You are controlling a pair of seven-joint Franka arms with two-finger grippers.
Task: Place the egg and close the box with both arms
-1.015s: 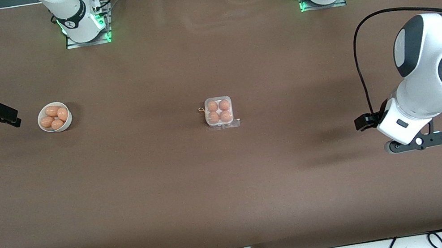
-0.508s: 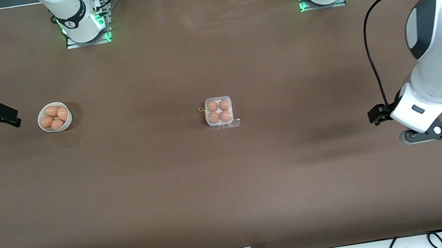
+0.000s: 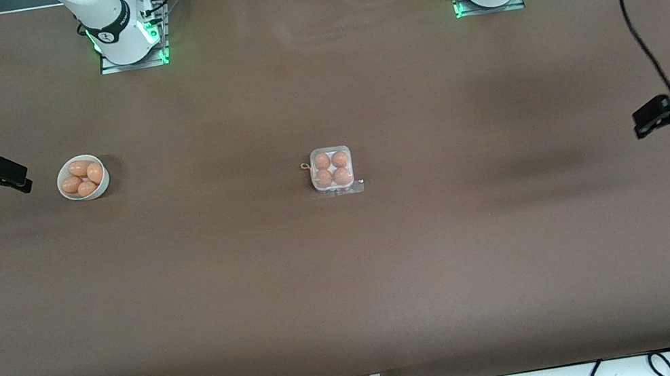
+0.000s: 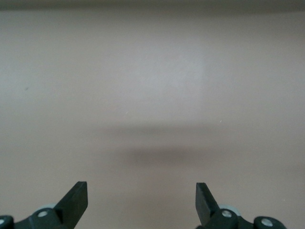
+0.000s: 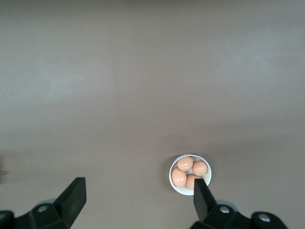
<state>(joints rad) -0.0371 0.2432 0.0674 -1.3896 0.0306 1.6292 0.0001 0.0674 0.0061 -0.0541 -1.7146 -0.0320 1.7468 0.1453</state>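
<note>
Sitting mid-bench, the small clear-plastic egg box [image 3: 332,170] holds four orange-brown eggs, lid down. Only the right wrist view catches the round white bowl [image 5: 190,174] of eggs beneath the right gripper [image 5: 138,196], fingers apart; the left gripper [image 4: 141,199], also spread, sees bare brown bench [image 4: 152,95].

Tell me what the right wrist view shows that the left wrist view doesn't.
Only the right wrist view shows the white bowl of eggs, with the right gripper open in the air, empty. Only the left wrist view shows the left gripper, open over a blurred shadow on bare tabletop, nothing held. Both share the brown table and widely spread black jaws. Neither shows the closed egg box at mid-table.
</note>
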